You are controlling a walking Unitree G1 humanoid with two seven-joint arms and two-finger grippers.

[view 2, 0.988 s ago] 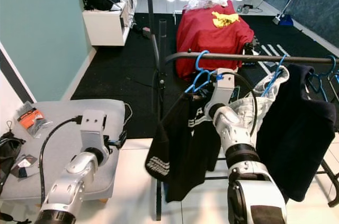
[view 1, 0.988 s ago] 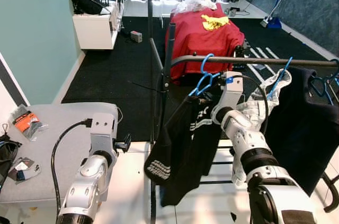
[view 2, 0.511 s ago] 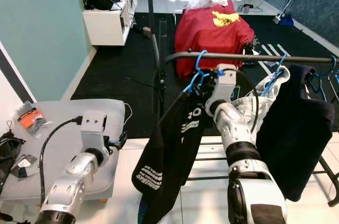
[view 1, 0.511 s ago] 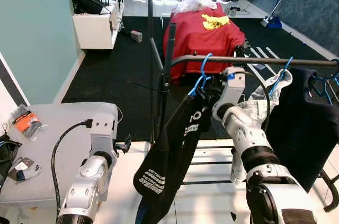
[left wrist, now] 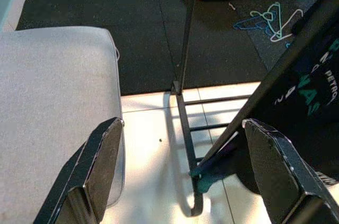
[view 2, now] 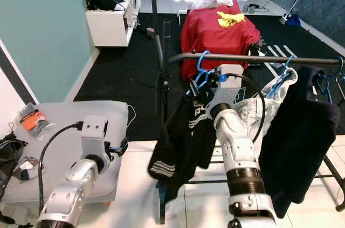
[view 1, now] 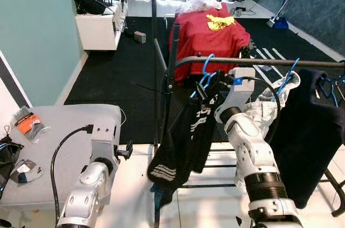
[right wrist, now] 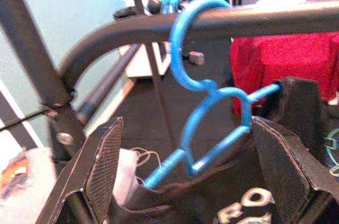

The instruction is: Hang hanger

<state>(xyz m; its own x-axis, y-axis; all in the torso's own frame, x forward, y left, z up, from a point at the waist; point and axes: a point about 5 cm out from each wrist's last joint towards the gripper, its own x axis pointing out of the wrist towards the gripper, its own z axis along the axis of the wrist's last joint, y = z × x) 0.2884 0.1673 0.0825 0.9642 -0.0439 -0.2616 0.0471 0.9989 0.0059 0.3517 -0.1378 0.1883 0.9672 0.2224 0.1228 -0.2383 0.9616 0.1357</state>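
The black shirt (view 1: 186,136) has swung back from the lower left and hangs straighter under the blue hanger (view 1: 205,80); the hanger's hook sits over the rail (view 1: 259,62), centre frame; the right claw (right wrist: 183,181), fingers apart, flanks the hanger's neck without clamping it; the left claw (left wrist: 180,176), fingers apart, is empty at lower left beside the grey tabletop (view 1: 64,131).

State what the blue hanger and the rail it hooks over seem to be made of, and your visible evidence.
Blue hanger: probably plastic, with uniform bright colour, a smooth rounded moulded section and a soft sheen.
Rail: likely metal tube with a dark matte coating, bent smoothly at its end and bolted to the upright.
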